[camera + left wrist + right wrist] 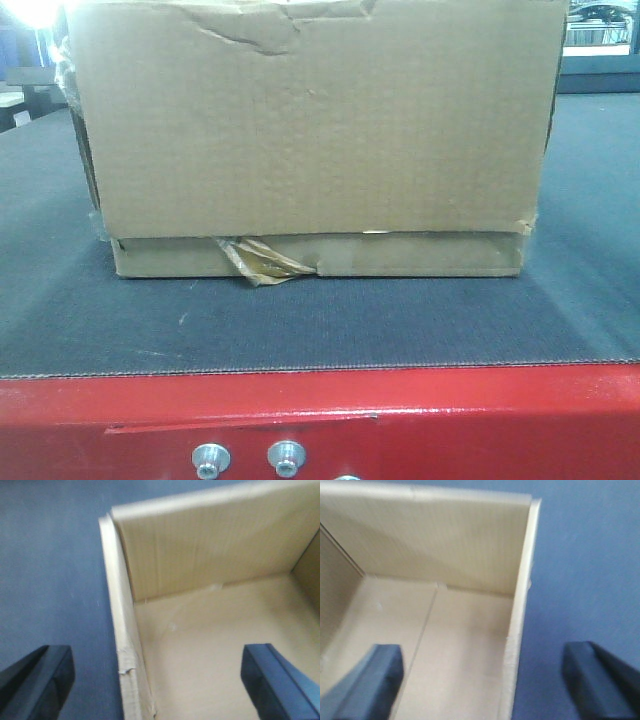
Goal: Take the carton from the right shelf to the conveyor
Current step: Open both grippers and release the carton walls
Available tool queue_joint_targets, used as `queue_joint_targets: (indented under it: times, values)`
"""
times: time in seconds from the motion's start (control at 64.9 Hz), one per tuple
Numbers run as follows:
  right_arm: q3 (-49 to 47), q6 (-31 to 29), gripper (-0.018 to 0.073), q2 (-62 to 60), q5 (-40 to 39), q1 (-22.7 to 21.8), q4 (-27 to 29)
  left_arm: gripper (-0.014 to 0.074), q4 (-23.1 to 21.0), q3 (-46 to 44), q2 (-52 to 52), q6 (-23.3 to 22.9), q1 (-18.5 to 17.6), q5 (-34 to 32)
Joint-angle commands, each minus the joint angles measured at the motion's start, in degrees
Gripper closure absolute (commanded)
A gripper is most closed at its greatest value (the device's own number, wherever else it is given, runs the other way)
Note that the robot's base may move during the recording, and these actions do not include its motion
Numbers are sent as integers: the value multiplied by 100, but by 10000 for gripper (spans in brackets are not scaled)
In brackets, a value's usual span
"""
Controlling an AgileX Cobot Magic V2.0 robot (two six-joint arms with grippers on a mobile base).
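So from my seat at the controls, going left to right: the left tool (155, 680) is spread wide, one finger (37, 680) hanging over the dark belt outside the box and the other finger (277, 680) over the inside floor of it. The left wall of the box runs up between the two, and I can't see either finger touching cardboard, so it's got hold of nothing as far as I can tell. There's a small torn nick on that wall's top edge, close to the wrist camera.

Middle of things is the carton (310, 130) itself. Front camera shows it sitting flat on the conveyor (320, 330), open top, plain brown, with a crease near the upper edge of the front face. Along the bottom there's a narrow band of cardboard and a crumpled tuft of amber tape (262, 262) sticking out left of centre. The box is set back a bit from the red frame (320, 420), which has two silver bolts (248, 460) showing at the lower edge.

Over on the right side, same story mirrored: the right tool (487, 680) is wide open, one finger (367, 680) above the box floor, the other finger (600, 680) out over the belt, and the box's right wall standing between them. No contact I can make out, nothing gripped. Both wrist views are kinda blurry.
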Motion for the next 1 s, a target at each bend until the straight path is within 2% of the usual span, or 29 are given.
queue_joint_targets:
  times: [0.0,0.062,0.154,0.2,0.231,0.308,0.37,0.478,0.601,0.863,0.986]
  values:
    - [-52,-8,251,-452,101,-146,-12,165,-41,85,-481,21,2,-40]
    - [-52,-8,438,-694,285,-319,-40,290,-27,230,-758,49,31,-51]
    - [117,-8,629,-1051,461,-572,-211,493,18,666,-1189,47,97,-187]
    - [321,-8,636,-1268,471,-774,-237,600,6,929,-1379,47,172,-282]
    - [473,-8,629,-1395,448,-875,-237,639,-12,1177,-1543,47,236,-378]
    - [1045,-8,627,-1823,343,-1113,-262,594,-136,1784,-1927,47,407,-630]
    - [1507,-8,627,-2137,189,-1218,-309,593,-253,2321,-2267,47,570,-879]
    - [2487,-8,627,-2780,-259,-1227,-435,603,-337,3244,-2858,47,831,-1291]
    - [3684,-8,627,-3615,-899,-1227,-448,604,-362,4161,-3503,47,1052,-1443]
    - [5826,-8,627,-5308,-1844,-1227,-472,604,-362,5793,-5011,47,1150,-2029]
    - [6448,-289,627,-6145,-1959,-1227,-472,604,-362,6362,-5840,47,1150,-2241]
